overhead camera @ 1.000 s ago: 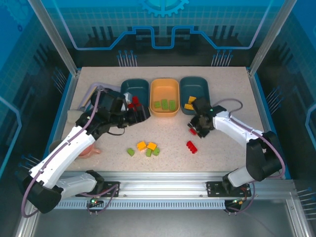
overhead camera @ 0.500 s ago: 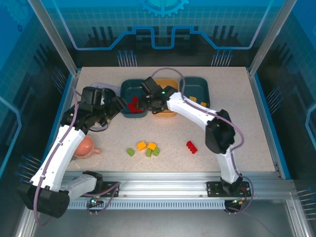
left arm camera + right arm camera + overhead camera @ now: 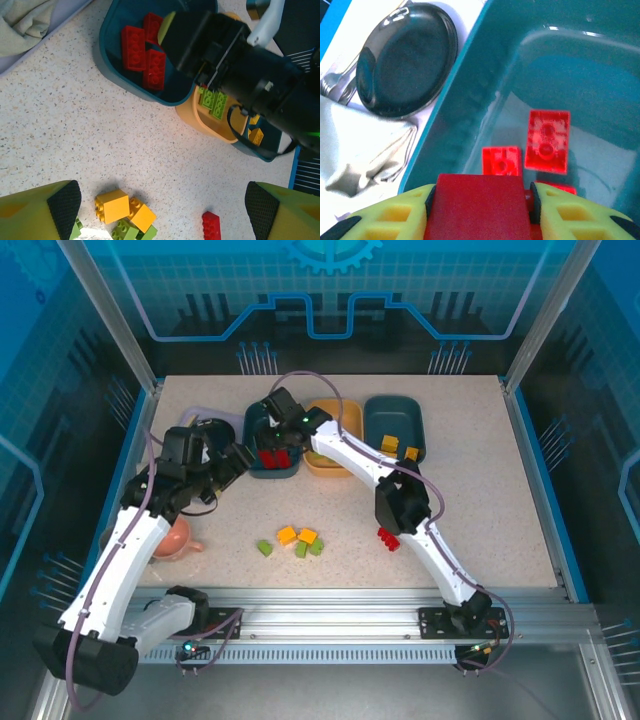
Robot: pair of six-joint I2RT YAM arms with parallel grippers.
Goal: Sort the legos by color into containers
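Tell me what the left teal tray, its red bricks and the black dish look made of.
Teal tray: likely moulded plastic, semi-gloss; soft highlights on rounded walls. Red bricks: glossy hard plastic, moulded studs. Black dish: probably coated metal or dark glaze; bright rim glint, unclear which.

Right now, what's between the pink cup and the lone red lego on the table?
Top external view: a cluster of small yellow-orange and light green plastic legos lies between the pink cup and the red lego.

1. You had bright, even light around the teal tray (image 3: 470,100); shadows beside it were soft.
2. Glare streaked its far rim.
3. The red brick (image 3: 477,210) before it was blurred.
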